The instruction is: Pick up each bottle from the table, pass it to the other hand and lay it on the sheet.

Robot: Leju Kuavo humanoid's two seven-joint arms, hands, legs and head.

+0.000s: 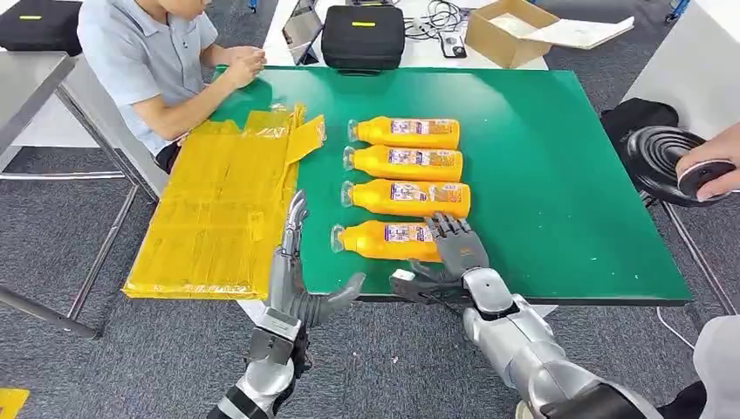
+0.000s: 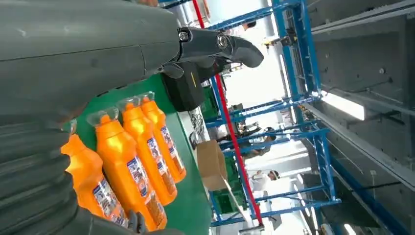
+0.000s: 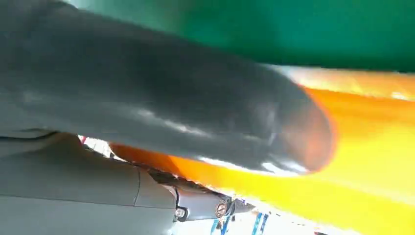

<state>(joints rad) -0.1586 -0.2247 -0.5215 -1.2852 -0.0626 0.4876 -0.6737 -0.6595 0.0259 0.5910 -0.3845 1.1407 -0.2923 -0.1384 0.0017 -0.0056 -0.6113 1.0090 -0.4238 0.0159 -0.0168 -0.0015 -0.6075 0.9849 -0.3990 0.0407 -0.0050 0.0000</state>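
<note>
Step in hand: I judge this as the first pick, my right hand [image 1: 458, 249] closing on the nearest bottle [image 1: 384, 240] at the front of the row.
Right fingers: they lie over the base end of that bottle, and in the right wrist view my thumb [image 3: 195, 117] sits hard against orange plastic; I cannot tell whether the grasp is fully clenched.
Left fingers: my left hand [image 1: 297, 284] is released, fingers spread and upright, holding nothing, just beyond the table [image 1: 558, 157] edge between the bottle and the sheet [image 1: 218, 209].
Where the bottles are: four lie on their sides on the green table, caps toward the sheet, each just beside the next.
Doing it well: wrap around the body, not merely press on top, or the round bottle may roll into its neighbour [image 1: 406, 198]. Lift straight before swinging toward my left.
For the pass: leave the cap end free so my left hand has body to take.
Watch: a person [image 1: 148, 61] sits near the sheet's far corner.
</note>
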